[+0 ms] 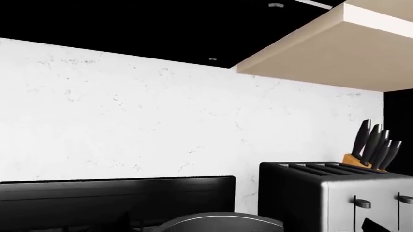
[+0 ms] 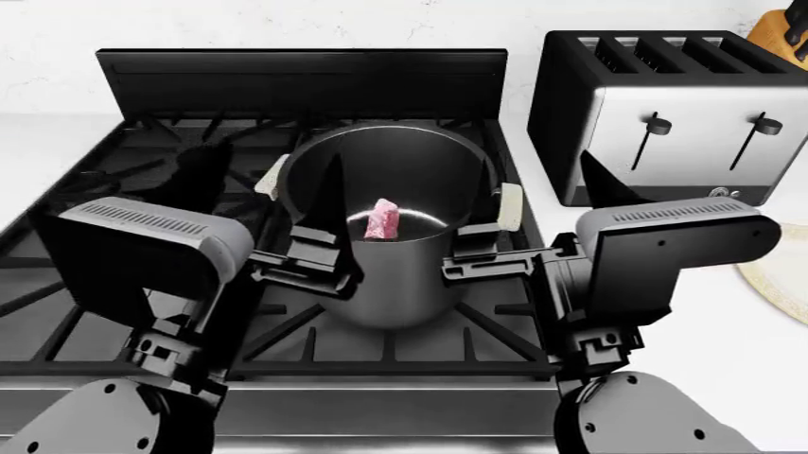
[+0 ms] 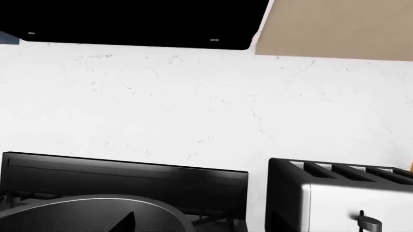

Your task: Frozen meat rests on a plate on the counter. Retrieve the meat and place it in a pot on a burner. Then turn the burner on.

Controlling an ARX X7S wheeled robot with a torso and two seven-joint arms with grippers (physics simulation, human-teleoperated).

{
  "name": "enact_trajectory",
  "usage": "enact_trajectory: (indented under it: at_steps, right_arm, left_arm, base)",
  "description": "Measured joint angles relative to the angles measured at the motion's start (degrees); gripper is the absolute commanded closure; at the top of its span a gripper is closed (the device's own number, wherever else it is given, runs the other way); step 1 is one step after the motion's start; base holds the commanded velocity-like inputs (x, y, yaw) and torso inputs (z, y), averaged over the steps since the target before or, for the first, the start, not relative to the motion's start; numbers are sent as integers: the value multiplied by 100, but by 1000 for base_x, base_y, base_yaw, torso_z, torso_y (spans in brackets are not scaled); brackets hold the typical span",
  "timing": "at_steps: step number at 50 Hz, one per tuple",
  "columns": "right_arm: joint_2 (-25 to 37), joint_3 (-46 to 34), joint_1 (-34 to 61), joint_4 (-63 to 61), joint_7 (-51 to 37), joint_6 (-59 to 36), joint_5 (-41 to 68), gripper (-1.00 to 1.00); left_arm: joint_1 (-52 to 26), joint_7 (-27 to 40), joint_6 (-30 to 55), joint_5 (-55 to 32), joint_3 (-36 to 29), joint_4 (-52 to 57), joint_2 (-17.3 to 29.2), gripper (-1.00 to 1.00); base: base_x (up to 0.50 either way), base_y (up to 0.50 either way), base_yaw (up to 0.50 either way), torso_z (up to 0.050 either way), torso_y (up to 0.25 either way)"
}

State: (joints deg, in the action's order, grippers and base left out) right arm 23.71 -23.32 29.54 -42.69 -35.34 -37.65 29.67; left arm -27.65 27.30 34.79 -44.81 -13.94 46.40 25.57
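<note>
The pink frozen meat (image 2: 381, 219) lies on the bottom of the steel pot (image 2: 385, 236), which stands on the black grates of the stove (image 2: 89, 180). The burner under the pot is hidden by it. My left gripper (image 2: 267, 175) hovers at the pot's left side, open and empty, with its fingers (image 2: 331, 194) spread apart. On the pot's right side, my right gripper (image 2: 540, 189) is also open and empty. A sliver of the plate (image 2: 785, 284) shows at the right edge on the white counter (image 2: 745, 369). Both wrist views catch the pot rim (image 1: 219, 221) (image 3: 84, 210) only at their bottom edge.
A silver four-slot toaster (image 2: 669, 113) (image 1: 335, 193) (image 3: 335, 198) stands close to the right of the stove, with a knife block (image 2: 782, 24) (image 1: 371, 150) behind it. The stove's black back panel (image 2: 303, 80) and a white wall rise behind the pot.
</note>
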Motion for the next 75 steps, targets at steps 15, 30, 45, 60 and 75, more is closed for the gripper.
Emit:
enact_trajectory:
  at_steps: [15,30,45,60,75]
  right_arm:
    - [12,-28,23,10,-39,-42,11,-100]
    - [18,-37,41,28,-72,-71,38,-100]
    - [30,-63,41,28,-83,-46,40,-100]
    - [28,-97,70,9,-115,-59,46,-100]
    - [27,-62,71,-221,-322,-416,268,-100]
  left_arm:
    - [208,-142,-290,206,-66,-139,-29,-100]
    - [296,-172,-417,258,-81,-189,-24,-100]
    - [343,-172,-490,250,-85,-230,-24,-100]
    - [377,-213,-592,264,-104,-327,-40,-100]
    - [474,-283,-760,325,-122,-421,-53,-100]
  base:
    - [-141,0,0,0,0]
    - [-348,0,0,0,0]
    - [-237,0,0,0,0]
    - [0,0,0,0,0]
    - [0,0,0,0,0]
